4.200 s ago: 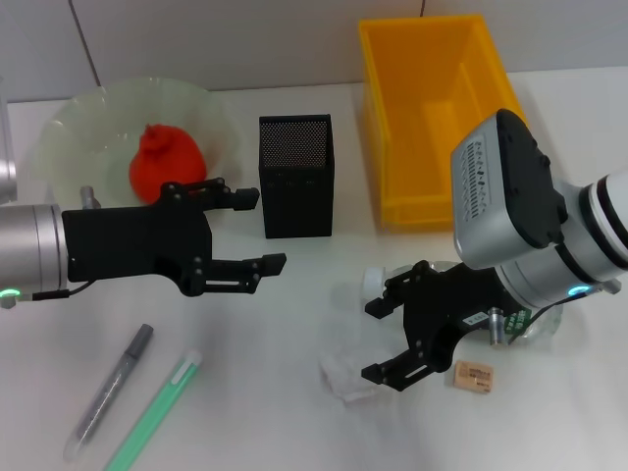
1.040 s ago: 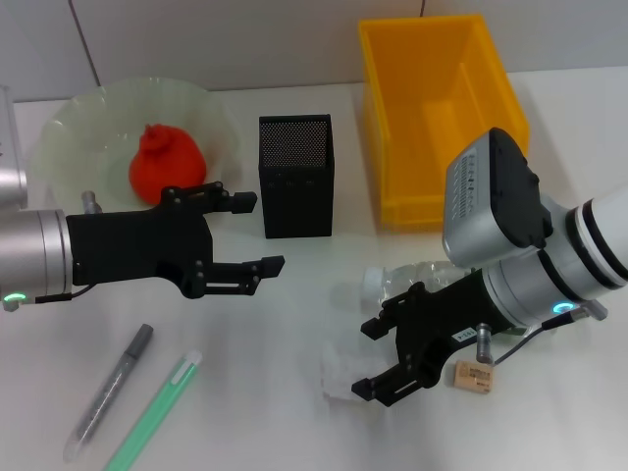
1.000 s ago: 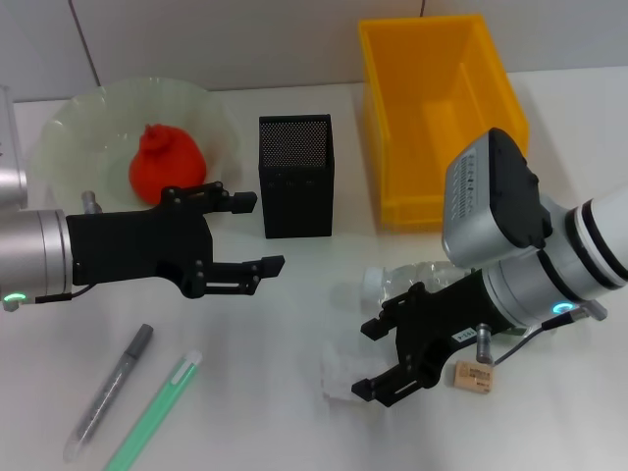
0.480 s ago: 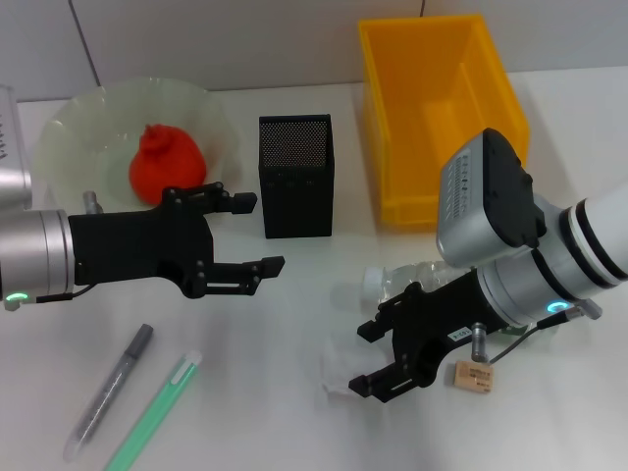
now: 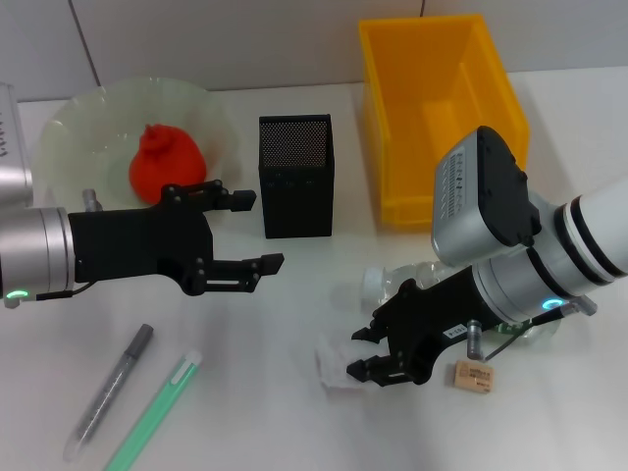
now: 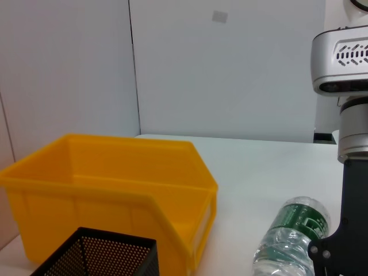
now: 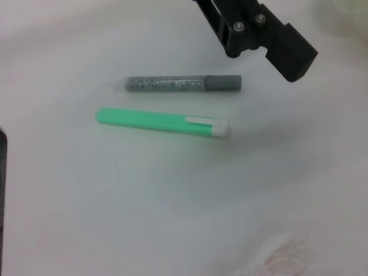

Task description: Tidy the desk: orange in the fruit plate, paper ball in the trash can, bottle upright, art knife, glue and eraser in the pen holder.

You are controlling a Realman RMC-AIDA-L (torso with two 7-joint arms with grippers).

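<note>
I see the right gripper (image 5: pixel 365 353) closing on the paper ball (image 5: pixel 337 366) on the desk (image 5: pixel 265 392) near-centre, its arm hiding most of the bottle (image 5: pixel 392 286) (lying down). The left gripper (image 5: pixel 247 232) hovers open, empty, left of the pen holder (image 5: pixel 295 177).

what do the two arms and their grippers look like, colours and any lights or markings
Both arms are silver-grey metal cylinders ending in matte black two-finger grippers with visible screws. The left gripper sits on a boxy black mount, with a small green light on the silver sleeve. The right gripper hangs below a white forearm with black rings and a rounded grey housing with slotted vents, a blue light, a small white label and a thin cable.
</note>
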